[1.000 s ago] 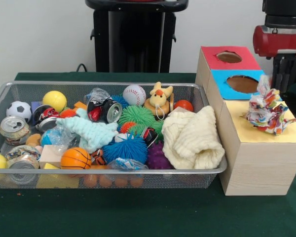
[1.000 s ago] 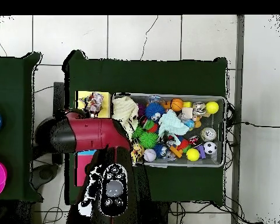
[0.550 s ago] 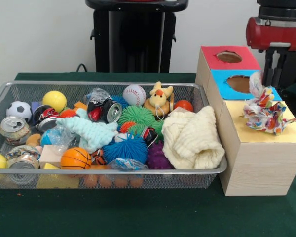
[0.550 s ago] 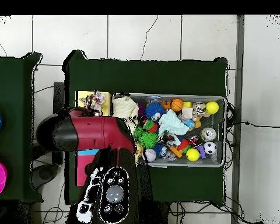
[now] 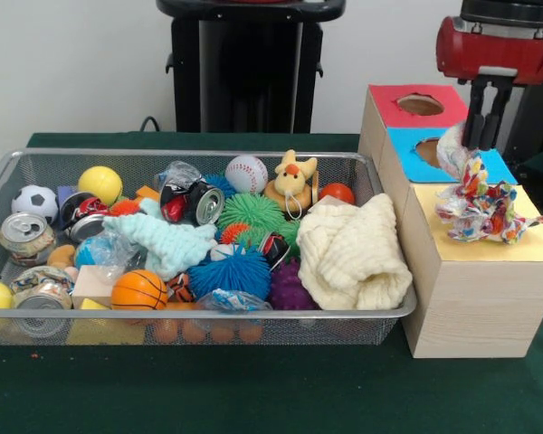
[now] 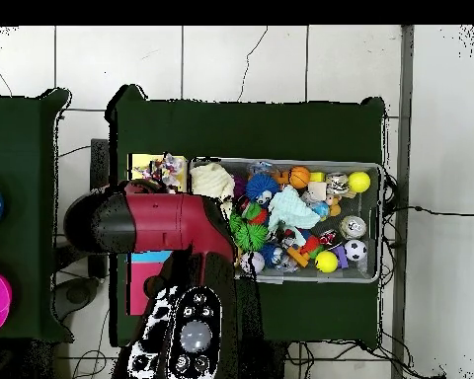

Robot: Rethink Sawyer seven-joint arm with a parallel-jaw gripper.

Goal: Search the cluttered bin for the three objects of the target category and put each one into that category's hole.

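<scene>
We noted gripper (image 5: 481,136) risen since a second ago, cloth (image 5: 482,204) left heaped on box's (image 5: 471,298) yellow end, not in hole. Fingers close together, apparently pinching cloth's top corner. We judged one deposit unfinished. Counted in bin (image 5: 208,312): cream cloth (image 5: 353,253) at box-side end, mint cloth (image 5: 167,242) mid-bin; five cans; two visible holes.

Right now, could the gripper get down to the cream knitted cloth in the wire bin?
Probably yes: the cream knitted cloth lies on top at the wire bin's box-side end, uncovered. The gripper hangs above the patterned rag on the box.
</scene>
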